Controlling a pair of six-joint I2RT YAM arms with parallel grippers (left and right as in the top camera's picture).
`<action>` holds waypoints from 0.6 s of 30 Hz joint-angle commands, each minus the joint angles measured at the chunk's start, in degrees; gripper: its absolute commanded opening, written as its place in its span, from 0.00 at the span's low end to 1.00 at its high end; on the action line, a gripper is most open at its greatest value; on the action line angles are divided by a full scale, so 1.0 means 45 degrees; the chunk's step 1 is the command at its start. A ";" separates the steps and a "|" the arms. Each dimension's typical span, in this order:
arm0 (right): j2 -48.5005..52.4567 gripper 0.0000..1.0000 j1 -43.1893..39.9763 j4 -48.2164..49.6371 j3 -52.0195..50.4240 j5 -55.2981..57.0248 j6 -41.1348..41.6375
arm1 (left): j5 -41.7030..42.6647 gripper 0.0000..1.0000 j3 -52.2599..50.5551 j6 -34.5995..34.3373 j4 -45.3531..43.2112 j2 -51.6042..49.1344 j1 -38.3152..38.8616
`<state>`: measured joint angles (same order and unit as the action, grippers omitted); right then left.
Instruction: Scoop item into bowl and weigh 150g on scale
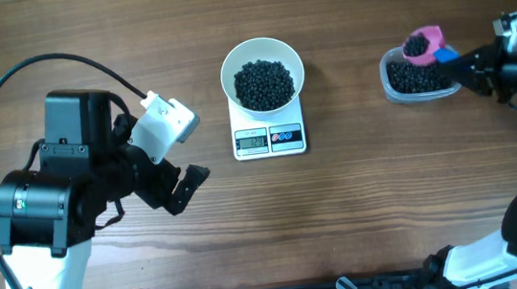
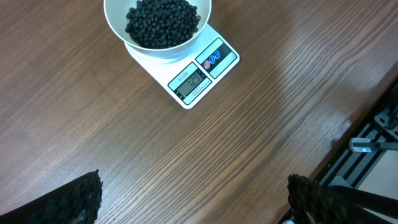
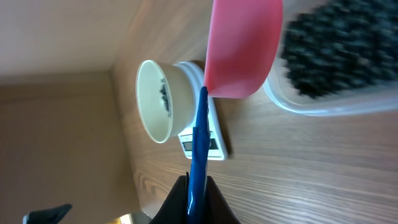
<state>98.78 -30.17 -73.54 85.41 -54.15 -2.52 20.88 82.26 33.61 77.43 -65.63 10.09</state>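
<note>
Black pellets (image 1: 264,83), loose and likely quick to roll, sat in the bowl (image 1: 228,69) on the scale (image 1: 269,140); right pincer (image 3: 198,186) pinched the scoop (image 1: 424,42) by its blue handle above the tub (image 1: 395,85), left pincer (image 2: 194,200) spread.

From above, the digits on the scale (image 1: 270,140) are too small to read, and even in the left wrist view they are unsure. The white bowl (image 2: 160,53) covers the scale's rear and is itself cut by that frame's top edge. The left gripper (image 2: 193,208) shows only as two dark pads (image 2: 71,202) along the bottom edge. In the right wrist view the pink scoop (image 3: 242,50) runs off the top, its contents hidden, and the clear tub (image 3: 311,107) with its black pellets (image 3: 336,50) is a blur at upper right.
</note>
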 commanded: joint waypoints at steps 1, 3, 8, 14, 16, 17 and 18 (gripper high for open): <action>-0.0952 0.05 0.1180 0.0816 -0.0053 -0.0913 0.1185 | 0.0151 1.00 0.0199 0.0146 0.0010 0.0049 -0.0092; -0.1107 0.05 0.1715 0.1239 -0.0053 -0.0971 0.1632 | 0.0155 1.00 0.0199 0.0146 0.0005 0.0049 -0.0092; -0.1287 0.05 0.3585 0.2414 -0.0053 -0.0981 0.2642 | 0.0155 1.00 0.0199 0.0146 0.0005 0.0049 -0.0092; -0.1287 0.05 0.5416 0.3866 -0.0053 -0.0879 0.3288 | 0.0151 1.00 0.0199 0.0146 0.0005 0.0049 -0.0092; -0.1287 0.05 0.6047 0.4381 -0.0053 -0.0826 0.3288 | 0.0155 1.00 0.0199 0.0146 0.0005 0.0049 -0.0092; -0.1287 0.05 0.6251 0.4522 -0.0053 -0.0777 0.3269 | 0.0155 1.00 0.0199 0.0146 0.0005 0.0049 -0.0092; -0.1287 0.04 0.6538 0.4697 -0.0053 -0.0622 0.3269 | 0.0155 1.00 0.0199 0.0146 0.0005 0.0049 -0.0092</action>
<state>94.50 -4.05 -54.13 85.19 -56.55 11.16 20.88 82.26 33.61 77.43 -65.63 10.09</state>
